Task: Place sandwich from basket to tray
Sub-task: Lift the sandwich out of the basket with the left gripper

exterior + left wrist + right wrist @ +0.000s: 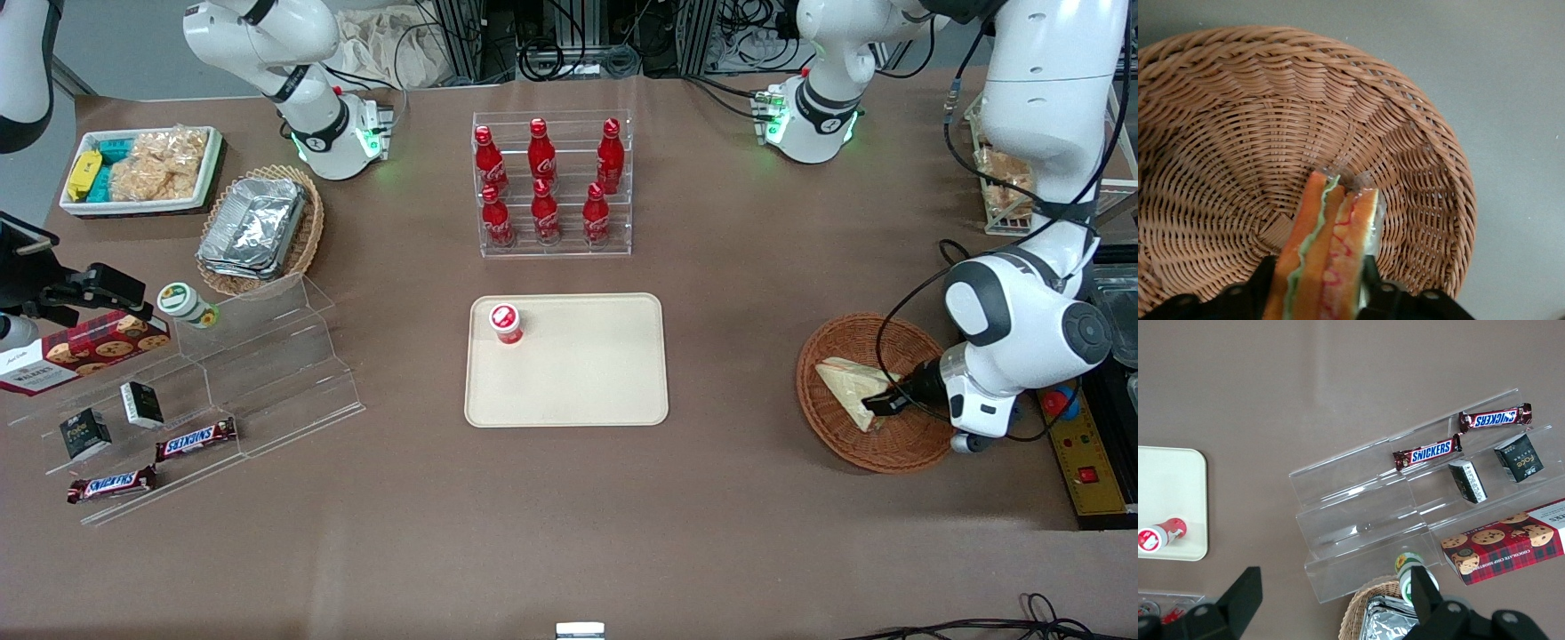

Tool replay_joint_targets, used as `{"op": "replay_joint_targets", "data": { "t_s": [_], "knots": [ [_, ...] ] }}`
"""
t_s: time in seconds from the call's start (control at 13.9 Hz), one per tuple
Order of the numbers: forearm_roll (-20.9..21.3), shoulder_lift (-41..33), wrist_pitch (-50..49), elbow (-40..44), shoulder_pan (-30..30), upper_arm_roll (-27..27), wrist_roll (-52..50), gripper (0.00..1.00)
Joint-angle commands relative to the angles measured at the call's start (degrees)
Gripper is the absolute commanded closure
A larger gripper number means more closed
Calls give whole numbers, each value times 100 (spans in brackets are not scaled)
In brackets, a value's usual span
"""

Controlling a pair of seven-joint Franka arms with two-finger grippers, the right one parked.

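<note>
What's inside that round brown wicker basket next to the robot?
One wrapped sandwich lies in the basket, with the hand closed on it. Bare weave shows around it. What lies under the sandwich and the hand is covered.

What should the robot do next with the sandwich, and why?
Probably lift straight up. The tool sits in the basket with its fingers on either side of the sandwich, seemingly gripping it, and the tray still holds only a red-capped bottle.

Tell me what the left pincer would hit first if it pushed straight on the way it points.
The left pincer is shut on the sandwich in the basket. Straight on, the sandwich's tip would probably meet the basket's woven floor first, though depth is unclear.
</note>
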Motion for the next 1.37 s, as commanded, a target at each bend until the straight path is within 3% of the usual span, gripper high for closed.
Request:
{"op": "replay_joint_targets", "data": {
  "t_s": [0.0,0.14,0.29,0.65,0.86,1.08,1.3],
  "knots": [
    [-81,-162,15,-62,-25,-7,-43,84],
    [-37,-398,-186,131,-34,-16,-34,90],
    [85,-662,-983,586,-34,11,1,92],
    [1025,-1321,-3171,1905,-34,-15,-42,92],
    [1316,-1559,-4508,2678,-139,-147,-60,92],
    [1667,-1770,-5160,3049,-568,-401,-672,92],
    [1686,-1806,-5241,3076,-1350,-665,-1945,92]
  ]
}}
